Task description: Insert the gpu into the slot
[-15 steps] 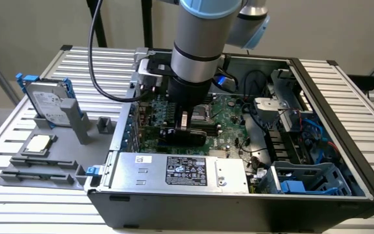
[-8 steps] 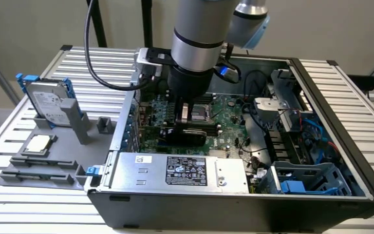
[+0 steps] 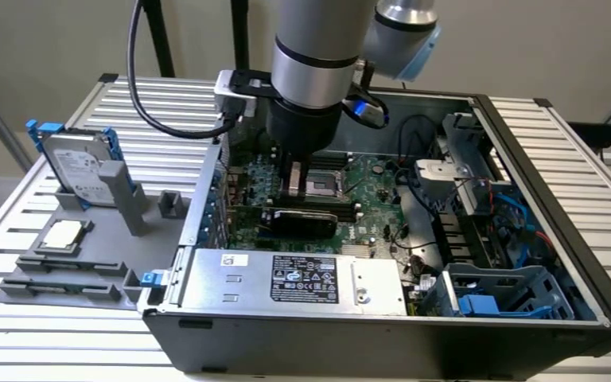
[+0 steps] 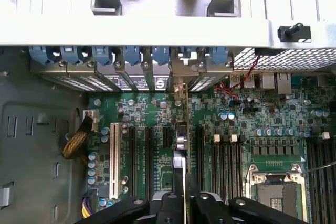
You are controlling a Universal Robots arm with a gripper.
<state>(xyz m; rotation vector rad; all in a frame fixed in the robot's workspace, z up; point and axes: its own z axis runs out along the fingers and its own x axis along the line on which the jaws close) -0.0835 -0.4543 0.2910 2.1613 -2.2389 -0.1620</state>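
The gpu (image 3: pixel 300 221), a thin black card, stands on edge over the green motherboard (image 3: pixel 375 187) inside the open case. In the wrist view the gpu (image 4: pixel 181 140) is seen edge-on, running from the rear bracket opening toward my gripper (image 4: pixel 184 207). Black fingers (image 4: pixel 169 203) sit close on either side of the card, still closing on it. In the exterior view my gripper (image 3: pixel 298 195) comes straight down onto the card's top edge. The blue slot is hidden beneath the card; I cannot tell how deep the card sits.
Black slots (image 4: pixel 148 156) and a white slot (image 4: pixel 114 153) flank the card. Memory strips (image 4: pixel 226 161) and the CPU socket (image 4: pixel 275 190) lie beside it. A silver power supply (image 3: pixel 284 278), a blue drive cage (image 3: pixel 496 294) and cables crowd the case. A hard drive (image 3: pixel 77 167) stands outside.
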